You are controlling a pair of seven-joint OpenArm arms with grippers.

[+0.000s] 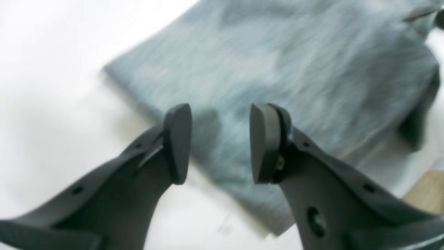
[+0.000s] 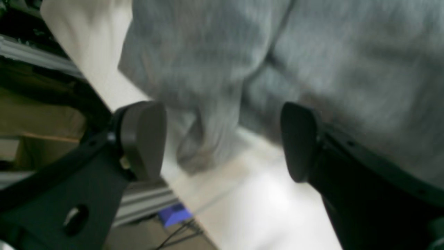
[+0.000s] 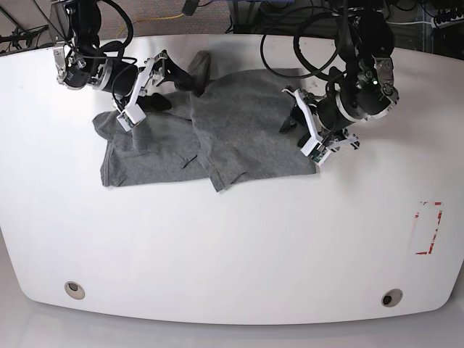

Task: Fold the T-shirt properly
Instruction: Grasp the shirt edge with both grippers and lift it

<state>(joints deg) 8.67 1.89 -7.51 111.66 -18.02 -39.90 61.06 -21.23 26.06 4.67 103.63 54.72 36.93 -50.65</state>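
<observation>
The heather-grey T-shirt (image 3: 239, 130) lies wrinkled on the white table (image 3: 232, 246), with one part folded over the other. My left gripper (image 3: 303, 129) is open and empty, hovering over the shirt's right edge. In the left wrist view the gripper (image 1: 221, 139) has its jaws apart above the shirt's (image 1: 295, 69) edge. My right gripper (image 3: 148, 90) is open and empty over the shirt's upper left part. In the right wrist view the gripper (image 2: 222, 142) is spread above a bunched sleeve fold of the shirt (image 2: 208, 132) near the table edge. Both wrist views are blurred.
A red-outlined rectangle (image 3: 428, 228) is marked on the table at the right. Two round holes (image 3: 72, 290) (image 3: 391, 297) sit near the front edge. Cables run along the back. Below the table edge are a metal frame and a blue object (image 2: 173, 213).
</observation>
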